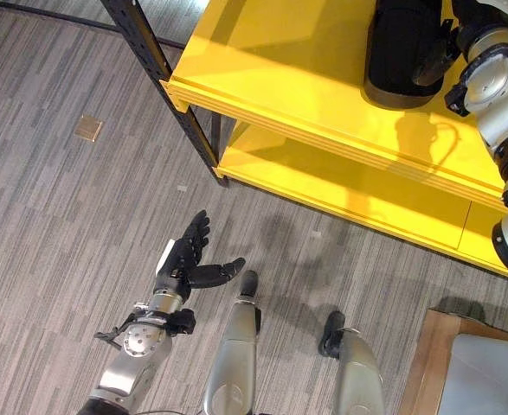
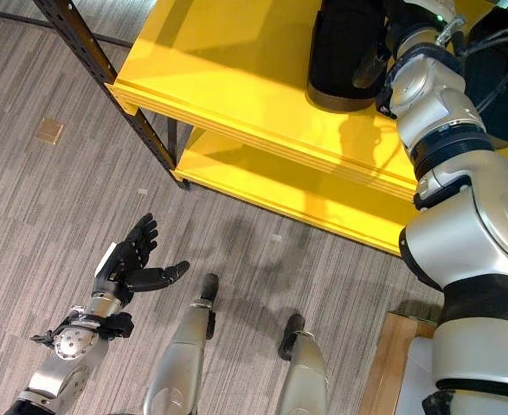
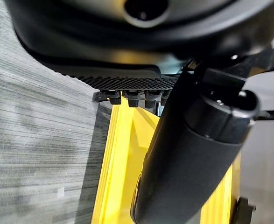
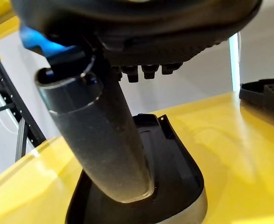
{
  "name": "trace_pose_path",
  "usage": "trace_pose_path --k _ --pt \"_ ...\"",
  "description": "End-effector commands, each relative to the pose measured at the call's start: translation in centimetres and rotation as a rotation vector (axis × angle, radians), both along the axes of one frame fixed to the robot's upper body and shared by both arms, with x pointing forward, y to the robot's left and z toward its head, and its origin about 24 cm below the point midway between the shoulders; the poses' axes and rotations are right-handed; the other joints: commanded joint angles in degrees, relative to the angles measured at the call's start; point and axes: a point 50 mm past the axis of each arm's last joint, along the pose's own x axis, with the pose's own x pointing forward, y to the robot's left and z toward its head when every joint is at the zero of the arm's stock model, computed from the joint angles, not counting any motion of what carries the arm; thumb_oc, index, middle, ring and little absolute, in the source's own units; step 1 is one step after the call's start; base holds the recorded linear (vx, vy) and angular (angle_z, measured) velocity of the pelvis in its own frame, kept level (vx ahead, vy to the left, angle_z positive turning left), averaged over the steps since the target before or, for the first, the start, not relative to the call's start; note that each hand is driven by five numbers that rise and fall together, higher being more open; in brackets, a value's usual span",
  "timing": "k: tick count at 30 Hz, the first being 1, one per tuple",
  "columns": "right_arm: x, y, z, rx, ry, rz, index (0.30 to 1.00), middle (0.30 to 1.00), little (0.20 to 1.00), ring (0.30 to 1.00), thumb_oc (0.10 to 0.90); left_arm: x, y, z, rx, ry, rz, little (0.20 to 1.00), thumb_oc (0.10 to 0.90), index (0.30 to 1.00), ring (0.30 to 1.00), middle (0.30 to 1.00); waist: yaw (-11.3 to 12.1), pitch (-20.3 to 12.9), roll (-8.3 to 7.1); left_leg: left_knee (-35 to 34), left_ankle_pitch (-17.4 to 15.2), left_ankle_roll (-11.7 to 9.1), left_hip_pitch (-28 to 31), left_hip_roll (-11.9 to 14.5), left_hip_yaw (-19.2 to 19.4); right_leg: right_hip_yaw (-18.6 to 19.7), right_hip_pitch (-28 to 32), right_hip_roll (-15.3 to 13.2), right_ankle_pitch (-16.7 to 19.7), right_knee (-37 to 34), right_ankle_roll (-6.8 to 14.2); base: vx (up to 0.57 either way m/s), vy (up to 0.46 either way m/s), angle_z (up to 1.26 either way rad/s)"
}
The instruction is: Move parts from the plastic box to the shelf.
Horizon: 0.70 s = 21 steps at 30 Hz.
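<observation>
Two black parts sit on the yellow shelf's [image 1: 262, 60] top board. The nearer black part [image 2: 344, 52] lies at about one o'clock in the head views, and the right hand [image 4: 104, 140] is over it, thumb reaching down onto its surface; whether the fingers hold it cannot be told. A second black part [image 2: 504, 78] lies at about two o'clock, beyond the right arm. The left hand [image 1: 187, 259] hangs over the grey floor [image 1: 54, 216] at about seven o'clock, fingers straight and spread, holding nothing. A wooden board [image 1: 427, 363] with a grey box [image 1: 487, 380] on it shows at five o'clock.
</observation>
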Motion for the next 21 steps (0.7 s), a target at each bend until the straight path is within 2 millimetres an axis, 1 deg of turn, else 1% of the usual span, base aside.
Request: trace_pose_path --k 1,10,15,21 --pt "-3.1 -0.8 7.4 -0.003 -0.212 -0.004 1.000 1.000 1.000 1.000 0.900 0.1 0.5 4.4 0.007 -0.217 -0.048 1.000 0.900 1.000 1.000 1.000 1.1 -2.5 -1.76 4.6 -6.9 -1.9 0.2 4.2 -3.6 2.9 5.6 -1.0 4.6 -8.3 1.4 0.00 0.000 0.00" --pt "-2.8 -1.8 6.5 0.013 -0.172 -0.035 1.000 1.000 1.000 1.000 0.900 0.0 0.6 4.3 0.008 -0.211 -0.049 1.000 0.900 1.000 1.000 1.000 1.6 -2.1 -1.44 4.7 -6.6 -1.8 -0.6 4.0 -4.0 2.3 5.5 -1.1 4.6 -8.5 1.4 0.00 0.000 0.00" --pt "-2.8 -2.3 6.1 -0.073 -0.150 -0.102 1.000 1.000 1.000 1.000 0.900 0.0 0.5 4.6 0.028 -0.224 -0.053 1.000 0.900 1.000 1.000 1.000 2.2 -1.7 -1.58 4.4 -6.4 -1.8 -0.9 3.9 -4.3 1.9 5.7 -0.9 4.6 -8.8 1.5 0.00 0.000 0.00" --pt "-2.5 -2.3 5.5 -0.088 -0.124 -0.109 1.000 1.000 1.000 1.000 0.900 0.1 0.5 4.6 0.034 -0.223 -0.049 1.000 0.900 1.000 1.000 1.000 2.6 -0.9 -1.60 4.4 -6.2 -1.7 -1.4 3.7 -4.7 1.5 5.7 -0.8 4.8 -9.0 1.5 0.00 -0.005 0.05"
